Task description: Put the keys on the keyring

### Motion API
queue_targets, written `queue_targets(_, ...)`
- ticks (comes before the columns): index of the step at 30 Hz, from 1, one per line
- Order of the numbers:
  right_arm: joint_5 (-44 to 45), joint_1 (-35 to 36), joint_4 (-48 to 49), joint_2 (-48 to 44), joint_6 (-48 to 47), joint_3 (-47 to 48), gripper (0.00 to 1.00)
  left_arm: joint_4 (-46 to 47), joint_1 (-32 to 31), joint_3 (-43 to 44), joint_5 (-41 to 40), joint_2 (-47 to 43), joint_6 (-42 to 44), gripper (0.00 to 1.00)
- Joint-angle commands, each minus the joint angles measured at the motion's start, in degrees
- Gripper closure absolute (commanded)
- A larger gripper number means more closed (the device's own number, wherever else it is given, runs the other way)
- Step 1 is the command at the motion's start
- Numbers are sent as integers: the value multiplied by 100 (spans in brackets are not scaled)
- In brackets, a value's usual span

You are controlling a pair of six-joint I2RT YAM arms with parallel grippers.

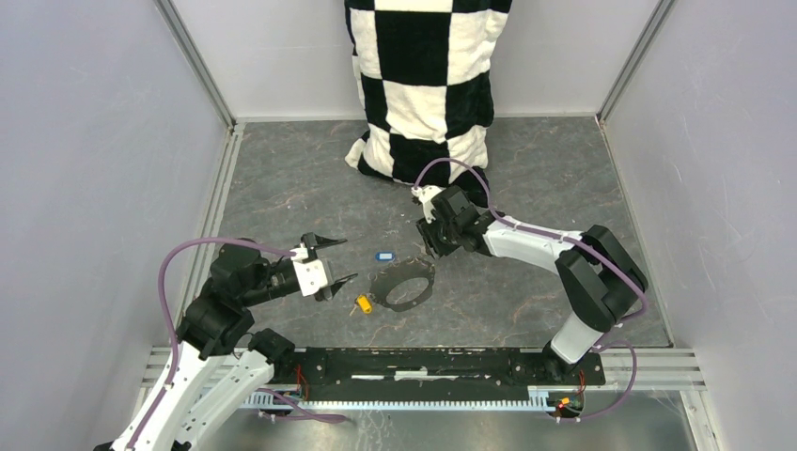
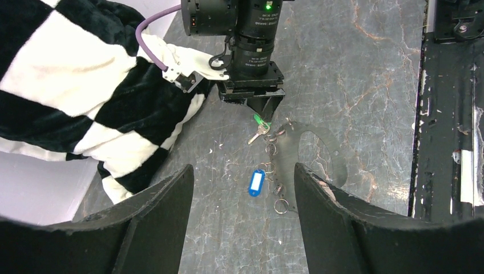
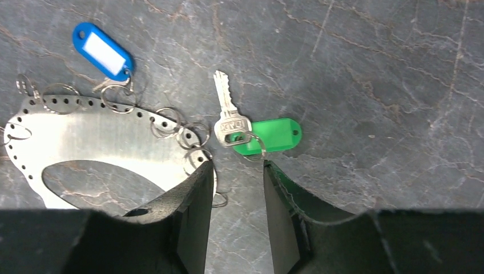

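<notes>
The keyring (image 1: 410, 287) is a flat grey loop plate (image 3: 97, 140) with small silver rings along its edge, lying mid-table. A green-tagged key (image 3: 267, 136) lies flat just off the plate's end, directly in front of my right gripper (image 3: 238, 166). That gripper's jaws stand apart with nothing between them; it also shows from the left wrist (image 2: 266, 109). The blue tag (image 3: 103, 50) lies at the plate's edge with its ring touching it. The yellow key (image 1: 362, 303) rests left of the plate. My left gripper (image 1: 326, 259) hovers open, well back from the blue tag (image 2: 256, 184).
A black-and-white checkered cloth (image 1: 423, 85) hangs at the back and bunches onto the table behind the right arm (image 2: 68, 85). Grey walls close in both sides. A black rail (image 1: 423, 362) runs along the near edge.
</notes>
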Motion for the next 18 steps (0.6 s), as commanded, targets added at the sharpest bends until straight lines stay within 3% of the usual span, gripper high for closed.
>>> queue_targets(1, -317, -223, 131, -194, -518, -38, 56, 32, -17, 20, 31, 25, 36, 29)
queue_targets(9, -968, -393, 225, 133, -935, 140, 57, 14, -13, 25, 16, 59, 41, 28)
queue_targets(18, -1272, -500, 342, 472, -1036, 140, 67, -38, -10, 70, -25, 123, 81, 28)
